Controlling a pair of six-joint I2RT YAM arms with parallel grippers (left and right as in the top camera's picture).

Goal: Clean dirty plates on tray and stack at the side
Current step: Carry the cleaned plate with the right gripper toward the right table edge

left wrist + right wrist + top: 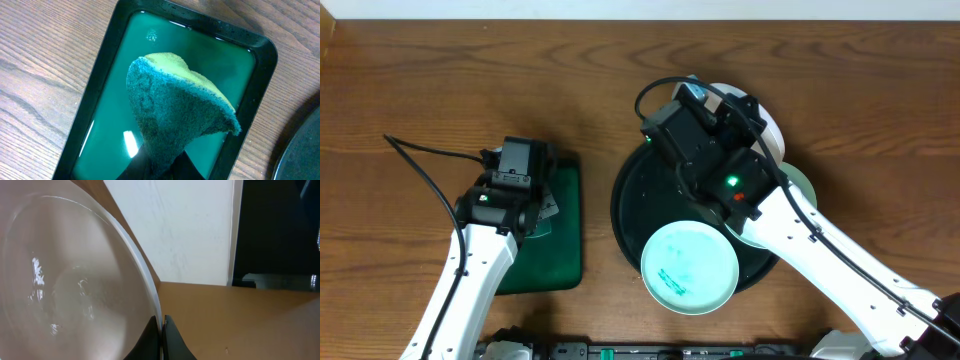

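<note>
- Your wooden table (440, 80) carries 2 trays, set close together.
- On your left lies a rectangular green tray (565, 225).
- Right of it sits a round black tray (625, 215).
- A pale green plate (805, 184) shows just beside the round tray, mostly hidden.
- A black cable (420, 152) trails across the wood at the left.

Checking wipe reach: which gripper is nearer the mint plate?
Right. Right gripper, clamping a white plate, is just beyond the mint plate; left gripper holds the sponge over the green tray.

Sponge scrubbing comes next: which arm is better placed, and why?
Left. The left gripper is shut on the sponge above the green tray; the right gripper is clamping the white plate by its rim.
</note>
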